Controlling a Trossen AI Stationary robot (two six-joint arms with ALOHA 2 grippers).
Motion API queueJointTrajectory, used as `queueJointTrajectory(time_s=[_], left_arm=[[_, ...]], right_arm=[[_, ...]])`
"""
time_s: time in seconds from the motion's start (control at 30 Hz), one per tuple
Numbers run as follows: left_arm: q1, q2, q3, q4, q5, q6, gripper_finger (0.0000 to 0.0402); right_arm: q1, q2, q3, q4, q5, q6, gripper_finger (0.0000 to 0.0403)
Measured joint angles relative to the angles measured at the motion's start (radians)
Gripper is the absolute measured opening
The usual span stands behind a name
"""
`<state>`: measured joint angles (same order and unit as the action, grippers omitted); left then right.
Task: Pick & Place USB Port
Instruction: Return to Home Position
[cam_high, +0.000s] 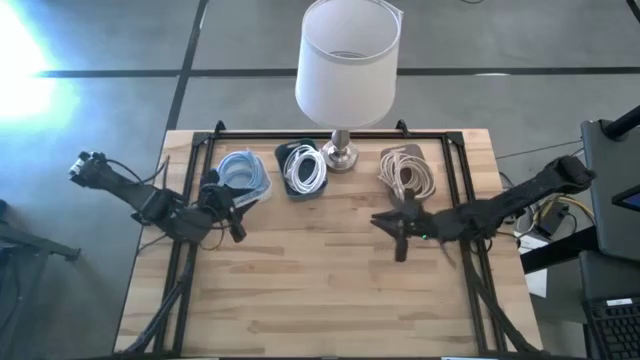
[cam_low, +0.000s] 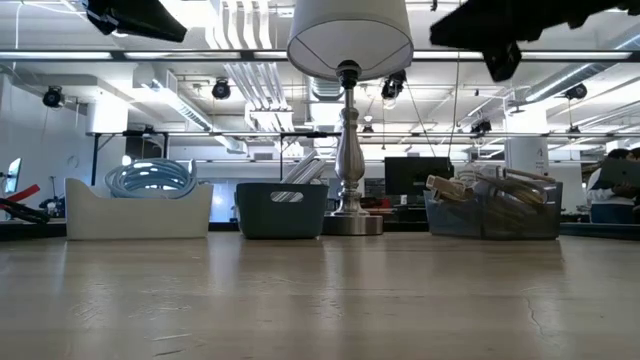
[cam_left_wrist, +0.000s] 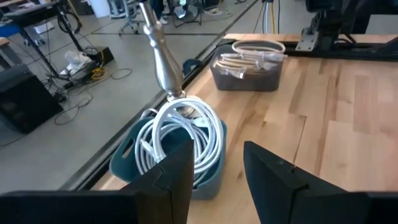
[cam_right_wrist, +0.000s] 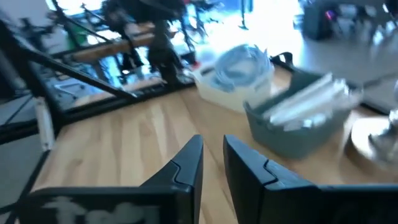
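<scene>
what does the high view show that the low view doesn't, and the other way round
Only the high view: both arms whole, the left gripper by the white bin, the right gripper in front of the rightmost bin, and every coil from above.
Only the low view: the bins' side walls, plus the room and ceiling lights behind the table.
Both: the lamp and the three bins in a row, holding the blue cable, white cable and brown cable.

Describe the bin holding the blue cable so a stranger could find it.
Start at the white-shaded metal lamp at the wooden table's back edge. Of three small bins flanking its base, take the end one on the left arm's side. Only this white plastic bin holds a coiled light-blue cable.
</scene>
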<state>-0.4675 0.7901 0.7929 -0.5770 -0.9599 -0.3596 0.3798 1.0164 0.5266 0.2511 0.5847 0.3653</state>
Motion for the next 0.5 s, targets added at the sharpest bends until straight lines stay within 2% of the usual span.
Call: queueJointTrajectory(time_s=[0.2, 0.33, 0.5], left_arm=[[0.001, -0.090, -0.064, 0.016, -0.007, 0.020, 0.0142], [0.001, -0.161, -0.163, 0.128, -0.008, 0.040, 0.0142], [0.002, -0.249, -0.302, 0.329, 0.003, 0.154, 0.0142]], right_arm=[[-0.044, -0.209, -0.028, -0.140, -0.135, -0.135, 0.0070], [-0.086, -0.323, -0.086, -0.163, -0.198, -0.142, 0.0076], [-0.134, -0.428, -0.178, -0.166, -0.220, -0.149, 0.0080]])
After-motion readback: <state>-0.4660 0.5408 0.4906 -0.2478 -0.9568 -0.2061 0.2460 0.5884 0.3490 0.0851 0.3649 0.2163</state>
